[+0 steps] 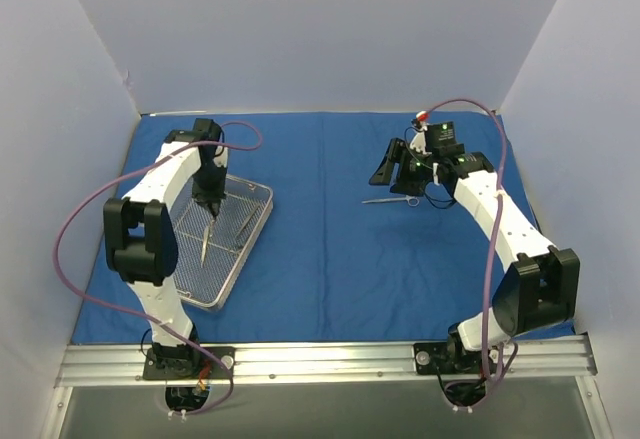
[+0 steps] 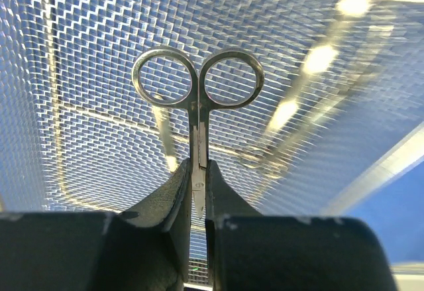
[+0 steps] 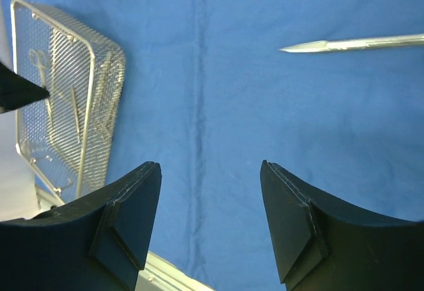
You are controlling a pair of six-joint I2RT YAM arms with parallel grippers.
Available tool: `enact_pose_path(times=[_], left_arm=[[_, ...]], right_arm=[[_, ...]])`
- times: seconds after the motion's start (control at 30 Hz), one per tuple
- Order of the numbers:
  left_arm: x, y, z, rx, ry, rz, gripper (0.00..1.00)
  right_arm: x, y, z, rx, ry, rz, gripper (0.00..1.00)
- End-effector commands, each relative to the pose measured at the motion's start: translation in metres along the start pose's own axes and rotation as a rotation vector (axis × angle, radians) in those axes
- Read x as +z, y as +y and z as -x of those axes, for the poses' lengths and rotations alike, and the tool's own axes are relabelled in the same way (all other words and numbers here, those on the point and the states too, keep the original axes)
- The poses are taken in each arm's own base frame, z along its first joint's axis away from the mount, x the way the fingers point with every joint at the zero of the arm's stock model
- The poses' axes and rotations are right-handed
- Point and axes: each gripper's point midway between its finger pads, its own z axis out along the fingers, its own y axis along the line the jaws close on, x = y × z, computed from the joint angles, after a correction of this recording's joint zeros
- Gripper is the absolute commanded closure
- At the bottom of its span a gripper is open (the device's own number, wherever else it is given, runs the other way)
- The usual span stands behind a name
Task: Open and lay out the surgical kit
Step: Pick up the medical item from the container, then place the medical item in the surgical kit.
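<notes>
The royal-blue cloth wrap (image 1: pixel 330 229) lies spread flat over the table. The silver wire-mesh tray (image 1: pixel 250 249) sits on its left side. My left gripper (image 1: pixel 209 204) hangs over the tray, shut on a pair of steel scissors (image 2: pixel 197 99) by the blades, the finger rings pointing away. More instruments (image 1: pixel 245 222) lie in the tray. My right gripper (image 1: pixel 384 170) is open and empty above the cloth at the right. A steel instrument (image 1: pixel 392 200) lies on the cloth just beside it; its pointed tip shows in the right wrist view (image 3: pixel 344 44).
White walls close in the left, back and right sides. An aluminium rail (image 1: pixel 330 359) runs along the near edge, carrying both arm bases. A purple cable loops off each arm. The tray also shows in the right wrist view (image 3: pixel 66 105).
</notes>
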Motion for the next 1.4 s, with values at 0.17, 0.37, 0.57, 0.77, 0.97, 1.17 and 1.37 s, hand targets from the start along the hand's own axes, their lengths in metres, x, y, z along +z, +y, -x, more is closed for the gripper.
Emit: enact_pose_path(times=[0.17,0.37,0.57,0.77,0.97,1.17,1.37], left_arm=[[-0.117,-0.11,0.032,-0.016,-0.284,-0.401,0.98],[-0.16,-0.155,0.031,0.034,-0.315,-0.553,0.98],[-0.175,-0.168,0.026,0.063,-0.334,-0.594,0.98],[-0.173,-0.184,0.016,0.094,-0.325,-0.609,0.98],[-0.179,-0.192,0.012,0.119,-0.333,-0.618,0.98],[-0.187,-0.193,0.011,0.135,-0.352,-0.621,0.98],[-0.192,-0.197,0.015,0.159,-0.369,-0.641,0.98]], right_arm=[[0.018,0.092,0.023,-0.065,0.028,0.26,0.34],[0.029,0.164,0.036,0.0,0.029,0.471,0.27],[0.044,0.192,0.03,-0.008,0.051,0.478,0.27],[0.054,0.204,0.021,-0.012,0.082,0.478,0.33],[0.071,0.206,0.01,-0.008,0.12,0.461,0.41],[0.086,0.207,-0.005,-0.008,0.165,0.443,0.61],[0.077,0.217,-0.007,-0.002,0.188,0.522,1.0]])
